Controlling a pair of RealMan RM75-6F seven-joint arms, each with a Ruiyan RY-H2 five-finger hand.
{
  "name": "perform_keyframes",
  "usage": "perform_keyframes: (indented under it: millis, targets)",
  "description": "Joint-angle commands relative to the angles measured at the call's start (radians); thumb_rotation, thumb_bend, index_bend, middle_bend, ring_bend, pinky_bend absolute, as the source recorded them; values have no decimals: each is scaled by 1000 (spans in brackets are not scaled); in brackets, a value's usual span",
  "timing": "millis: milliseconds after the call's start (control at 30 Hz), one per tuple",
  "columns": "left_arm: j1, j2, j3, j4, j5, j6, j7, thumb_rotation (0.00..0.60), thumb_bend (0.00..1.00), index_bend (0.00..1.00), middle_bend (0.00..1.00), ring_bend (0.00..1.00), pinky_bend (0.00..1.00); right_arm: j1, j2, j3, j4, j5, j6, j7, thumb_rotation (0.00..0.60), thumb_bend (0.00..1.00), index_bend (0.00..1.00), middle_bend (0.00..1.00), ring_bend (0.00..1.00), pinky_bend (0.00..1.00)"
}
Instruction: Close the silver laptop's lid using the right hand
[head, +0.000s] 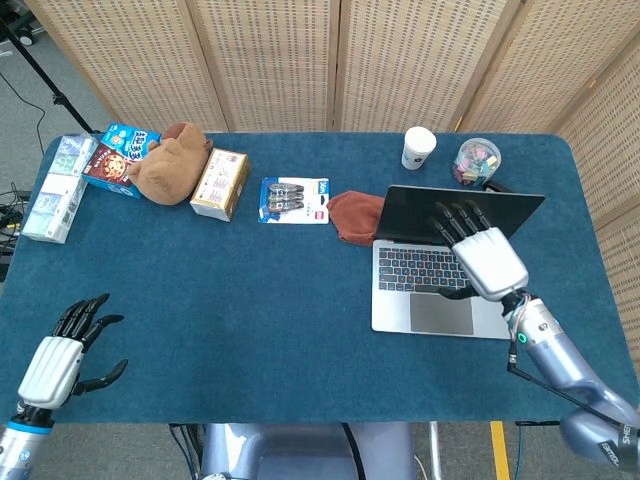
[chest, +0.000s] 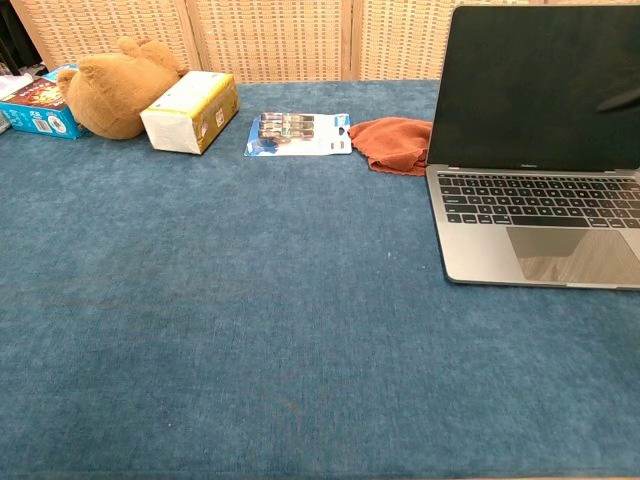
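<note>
While my right hand (head: 483, 255) hovers empty, fingers spread, over the keyboard of the slim silver laptop (head: 443, 291) at the blue table's (head: 250, 300) right side, its dark-screened lid (chest: 545, 88) stands fully upright, closing not yet begun.

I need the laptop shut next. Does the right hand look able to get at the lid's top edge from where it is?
Probably yes. The right hand is open above the keyboard, fingers toward the screen, and nothing stands between it and the upright lid of the silver laptop.
</note>
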Motion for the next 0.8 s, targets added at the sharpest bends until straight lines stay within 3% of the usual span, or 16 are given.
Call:
perform_keyframes:
  millis: [33, 200, 500, 633, 800]
  targets:
    - [-2, -1, -1, 3, -2, -4, -2, 424, 283, 266, 97, 74, 86, 48, -29, 29, 32, 57, -32, -45, 386, 0, 0, 0, 0, 0]
    - [-6, -7, 3, 11, -4, -19, -5, 421, 282, 267, 97, 74, 85, 129, -64, 72, 92, 154, -90, -72, 392, 0, 0, 0, 0, 0]
    - [-13, -10, 7, 21, -3, -34, -14, 415, 280, 267, 97, 74, 86, 226, -124, 64, 234, 220, -140, -122, 432, 0, 0, 0, 0, 0]
    - [-16, -11, 9, 25, -1, -38, -23, 413, 280, 266, 97, 74, 85, 250, -150, 48, 302, 213, -123, -163, 532, 0, 0, 0, 0, 0]
    - [-20, -13, 13, 30, 4, -44, -27, 409, 281, 266, 97, 74, 85, 260, -167, 33, 352, 257, -103, -223, 582, 0, 0, 0, 0, 0]
